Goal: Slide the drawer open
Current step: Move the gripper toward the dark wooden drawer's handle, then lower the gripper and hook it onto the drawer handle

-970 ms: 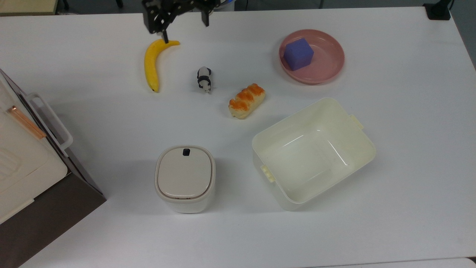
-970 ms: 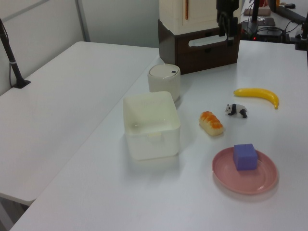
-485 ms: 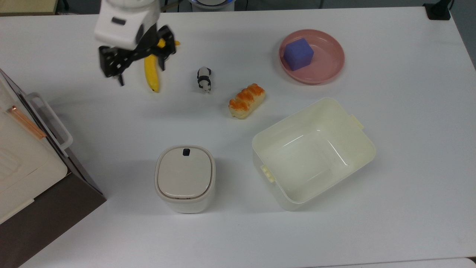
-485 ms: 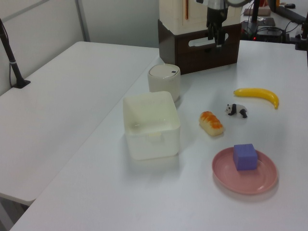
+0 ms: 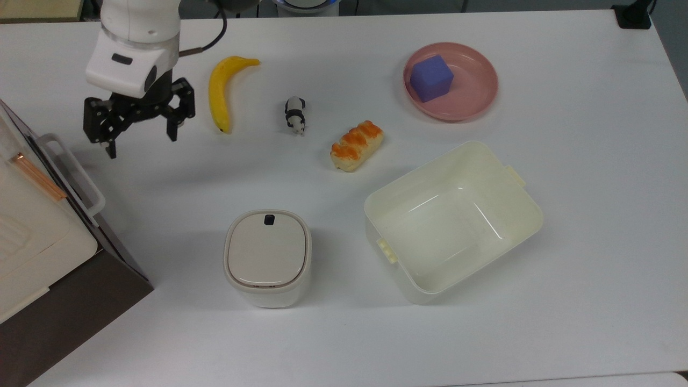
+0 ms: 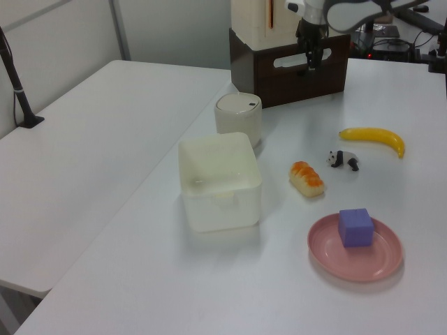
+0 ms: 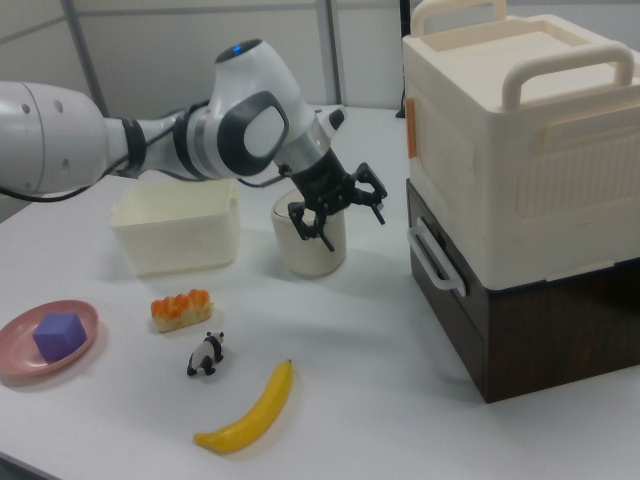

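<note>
In the top view, your pincer hangs spread wide and empty above the white tabletop, just off the drawer on the side toward the banana. The drawer's white bar handle stands apart from both black fingers (no contact shows), and a cream storage box sits on the cabinet above the drawer.

In the left view, the pincer hangs right in front of the drawer's dark front panel, over its handle; whether it touches cannot be told here. The white lidded bin stands near the drawer, the cream tub farther from it.

In the right view, the pincer faces the drawer with its fingers splayed, short of the handle. The drawer front sits flush with its dark cabinet, closed, and the bin stands behind the pincer.
</note>
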Robot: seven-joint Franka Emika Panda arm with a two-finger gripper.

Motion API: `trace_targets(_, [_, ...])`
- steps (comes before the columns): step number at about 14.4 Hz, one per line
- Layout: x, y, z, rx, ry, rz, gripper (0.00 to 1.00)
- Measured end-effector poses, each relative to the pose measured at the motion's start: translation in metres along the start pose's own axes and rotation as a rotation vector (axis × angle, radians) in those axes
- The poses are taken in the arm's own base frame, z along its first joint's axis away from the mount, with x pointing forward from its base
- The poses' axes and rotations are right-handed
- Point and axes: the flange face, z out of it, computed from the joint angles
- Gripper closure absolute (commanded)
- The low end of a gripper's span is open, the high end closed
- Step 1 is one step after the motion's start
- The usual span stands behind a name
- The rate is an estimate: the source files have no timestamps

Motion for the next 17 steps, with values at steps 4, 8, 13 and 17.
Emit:
trace_targets(4, [-0.012, 0.011, 0.024, -0.071, 0.013, -0.017, 0.00])
trace_targets(8, [-0.023, 0.021, 0.038, -0.095, 0.009, -0.013, 0.03])
trace_targets(13, [-0.035, 0.029, 0.044, -0.095, -0.001, 0.010, 0.10])
trace_targets(17, [-0.042, 0.033, 0.046, -0.097, -0.007, 0.051, 0.15])
